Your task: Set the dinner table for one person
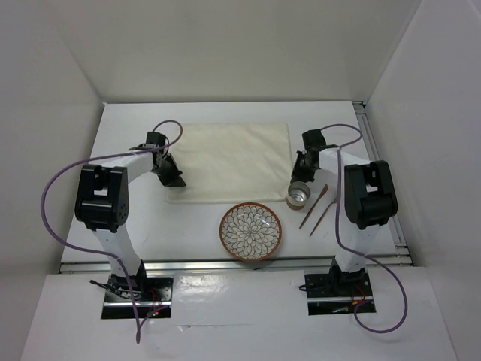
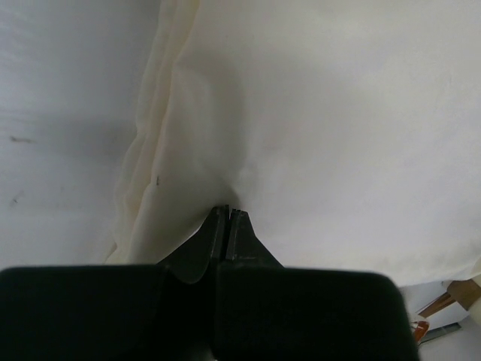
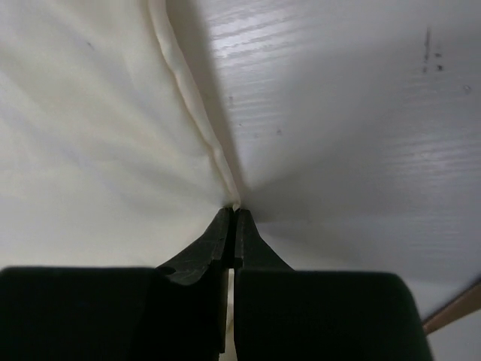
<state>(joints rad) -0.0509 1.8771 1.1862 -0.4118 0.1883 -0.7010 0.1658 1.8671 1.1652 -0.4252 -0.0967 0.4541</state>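
The cream cloth (image 1: 233, 159) lies flat on the white dinner table (image 1: 128, 226). My left gripper (image 1: 174, 179) is at the cloth's near left corner. In the left wrist view it (image 2: 229, 210) is shut, pinching a pucker of the cloth (image 2: 338, 113). My right gripper (image 1: 297, 170) is at the cloth's right edge. In the right wrist view it (image 3: 235, 208) is shut on the cloth's hem (image 3: 188, 90). A patterned plate with a brown rim (image 1: 251, 231) sits in front of the cloth. A small metal cup (image 1: 299, 195) and two brown utensils (image 1: 316, 208) lie to the plate's right.
White walls enclose the table on the left, back and right. A metal rail (image 1: 225, 262) runs along the near edge, another along the right edge (image 1: 379, 173). The cup stands just in front of my right gripper. A utensil tip (image 3: 455, 306) shows in the right wrist view.
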